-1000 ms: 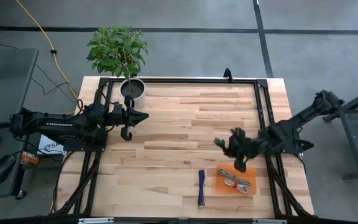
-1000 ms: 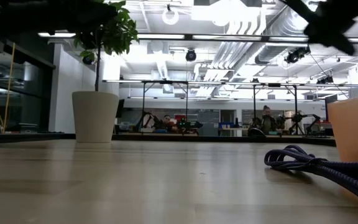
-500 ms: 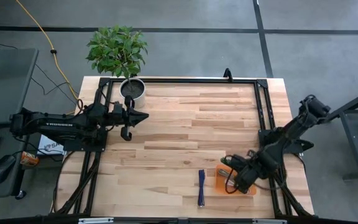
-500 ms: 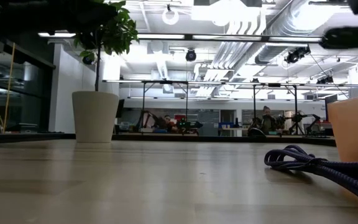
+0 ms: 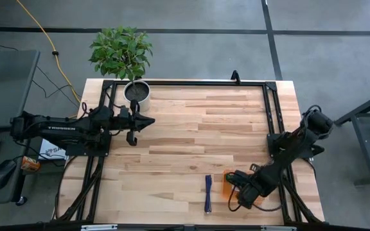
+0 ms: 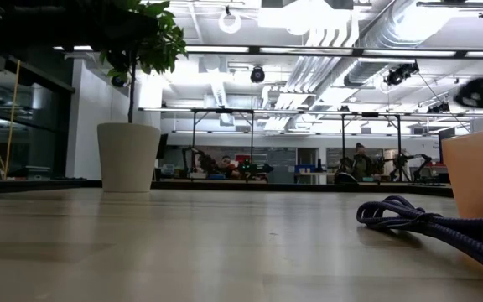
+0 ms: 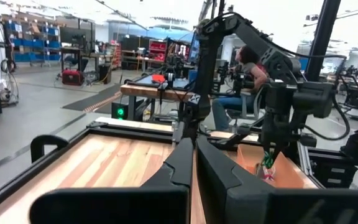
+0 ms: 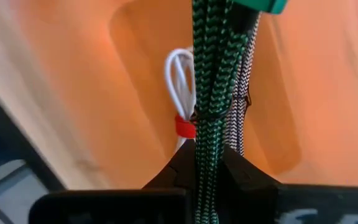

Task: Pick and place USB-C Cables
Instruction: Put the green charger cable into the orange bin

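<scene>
right arm low over the orange tray with the green cable in its grip

here the big butcher-block table point(image 5: 191, 128) fills most of the overhead picture, with a black frame round its edges. next in size, the two dark arms: the left arm lies stretched along the table's left side, near the potted plant point(image 5: 126, 54) at the far left corner, and its left gripper point(image 5: 148, 120) points toward the middle of the table with its fingers pressed together, holding nothing. the right arm reaches in from the right edge and bends down toward the near right corner.

there the right gripper point(image 8: 209, 160) hangs just above the orange tray point(image 5: 226, 177), which it mostly covers from overhead; its fingers are clamped tight on the green cable point(image 8: 213, 93), a braided bundle that runs straight out from between the fingertips over the tray's floor. the left wrist view shows the same bundle dangling under that gripper, above the tray.

inside the tray, under the green one, lie two more bundles: the silvery grey cable point(image 8: 246, 93), close beside the green braid, and the white cable point(image 8: 179, 78), a looped bundle with a red tie round it. whether the green cable touches them i cannot tell.

the dark blue cable point(image 5: 207, 193) lies on the bare wood just left of the tray, apart from it, near the table's front edge.
</scene>
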